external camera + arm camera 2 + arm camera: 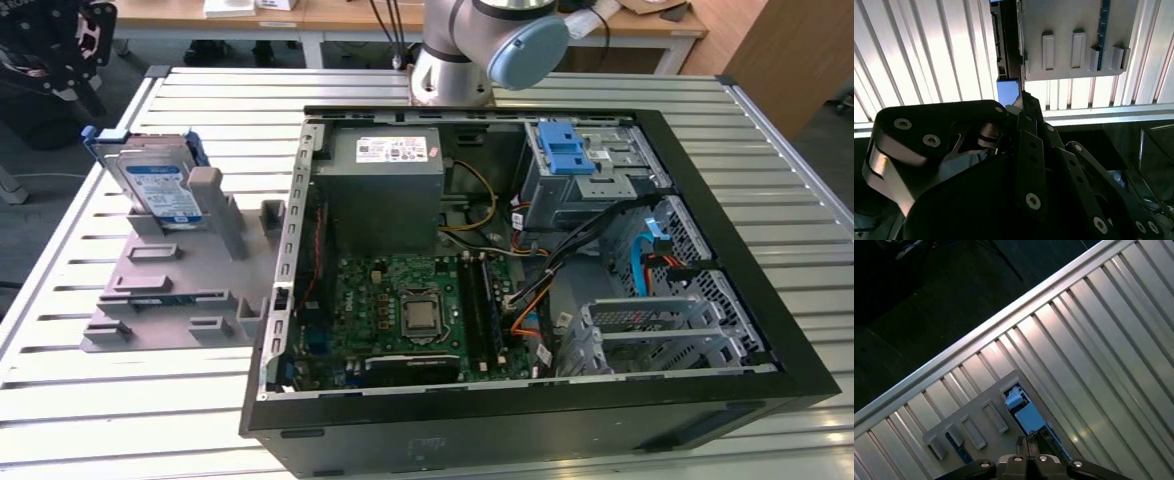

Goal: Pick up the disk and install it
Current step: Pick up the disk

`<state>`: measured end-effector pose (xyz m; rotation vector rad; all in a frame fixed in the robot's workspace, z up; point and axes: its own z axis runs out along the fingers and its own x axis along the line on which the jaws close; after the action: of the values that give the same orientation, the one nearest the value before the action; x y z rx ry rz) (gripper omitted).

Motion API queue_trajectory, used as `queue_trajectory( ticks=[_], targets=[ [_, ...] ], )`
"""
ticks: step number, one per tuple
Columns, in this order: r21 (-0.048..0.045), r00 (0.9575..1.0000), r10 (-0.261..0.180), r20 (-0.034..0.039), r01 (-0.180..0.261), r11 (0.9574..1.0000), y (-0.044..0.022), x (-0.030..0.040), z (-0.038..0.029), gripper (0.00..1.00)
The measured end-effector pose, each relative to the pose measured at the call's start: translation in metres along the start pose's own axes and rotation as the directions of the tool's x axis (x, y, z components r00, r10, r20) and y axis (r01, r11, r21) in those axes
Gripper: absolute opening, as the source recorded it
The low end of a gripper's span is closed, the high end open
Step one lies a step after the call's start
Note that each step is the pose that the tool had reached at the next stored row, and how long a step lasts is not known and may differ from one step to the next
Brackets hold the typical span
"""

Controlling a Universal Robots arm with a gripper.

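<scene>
The disk stands on edge in a slot of the grey holder, on the table at the exterior view's left. It is silver with a white-and-blue label and blue rails. My gripper hangs above and beyond it at that view's upper left, clear of the disk. In the first wrist view the disk's blue rail lies just past my gripper. In the second wrist view the black linkages meet at my gripper's tip, shut with nothing held, near the blue rail end.
An open computer case fills the table's middle and the exterior view's right, with a grey power-supply box, a motherboard and a drive cage with a blue latch. The arm's base stands behind the case. The ribbed table ends near the holder.
</scene>
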<state>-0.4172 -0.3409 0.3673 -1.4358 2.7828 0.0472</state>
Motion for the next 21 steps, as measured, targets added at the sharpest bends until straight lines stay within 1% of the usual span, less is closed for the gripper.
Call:
queue_trajectory(
  ticks=[4,8,12,16,17,18,20,21],
  targets=[
    [-0.0005,0.9985,-0.055,-0.0006,0.055,0.9985,0.0000,0.0000,0.0000,0.11],
    [-0.0006,0.9942,-0.107,-0.0010,0.107,0.9942,0.0000,0.0000,0.0002,0.11],
    [-0.0008,0.9875,-0.158,-0.0014,0.158,0.9875,0.0000,0.0000,0.0002,0.11],
    [0.0038,0.9805,-0.196,0.0005,0.196,0.9805,-0.0001,0.0000,0.0004,0.11],
    [0.0046,0.9781,-0.208,0.0009,0.208,0.9781,-0.0001,0.0000,0.0005,0.11],
    [0.0050,0.9747,-0.224,0.0009,0.224,0.9747,-0.0001,0.0000,0.0006,0.11],
    [0.0051,0.9660,-0.258,0.0007,0.258,0.9660,0.0000,0.0000,0.0010,0.11],
    [0.0048,0.9608,-0.277,0.0005,0.277,0.9608,0.0000,0.0000,0.0012,0.11]
  ],
)
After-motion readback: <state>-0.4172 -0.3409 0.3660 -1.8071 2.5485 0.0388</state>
